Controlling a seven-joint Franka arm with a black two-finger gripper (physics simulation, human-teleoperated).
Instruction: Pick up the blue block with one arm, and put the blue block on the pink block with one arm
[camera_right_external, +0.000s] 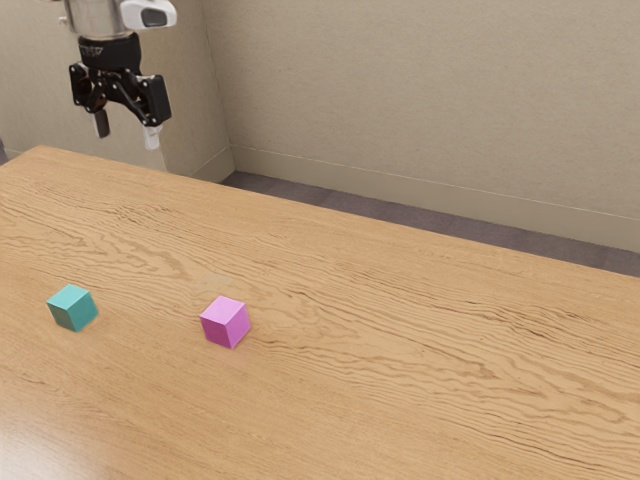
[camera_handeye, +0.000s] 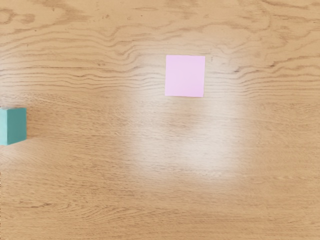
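My pincer (camera_right_external: 127, 130) hangs high over the far end of the wooden table (camera_right_external: 400, 300), in the upper left corner of the exterior view, pointing down. It is released: the two fingers (camera_right_external: 101, 123) stand apart with open air between them, grasping nothing.

The blue block (camera_right_external: 72, 307), closer to teal than to a true blue, sits flat on the table near the exterior view's left edge. The pink block (camera_right_external: 225, 321) sits on the table as well. From the pink block, the blue block lies at about nine o'clock in the exterior view, well apart, with bare wood between them. My pincer is at roughly eleven o'clock from the pink block and at about one o'clock from the blue block, far above both. The blocks touch neither each other nor my fingers. Every face I can see on them is one flat colour.

My hand's camera looks straight down on the wood grain. There the pink block (camera_handeye: 185, 76) shows its top face as a pale square. The blue block (camera_handeye: 12, 126) is cut by the picture's edge; it seems to show its top and one darker side, though I cannot be sure. A soft pale sheen lies on the wood beside the pink block.

Behind the table stand a beige wall (camera_right_external: 420, 90) and a strip of dark floor (camera_right_external: 450, 220).
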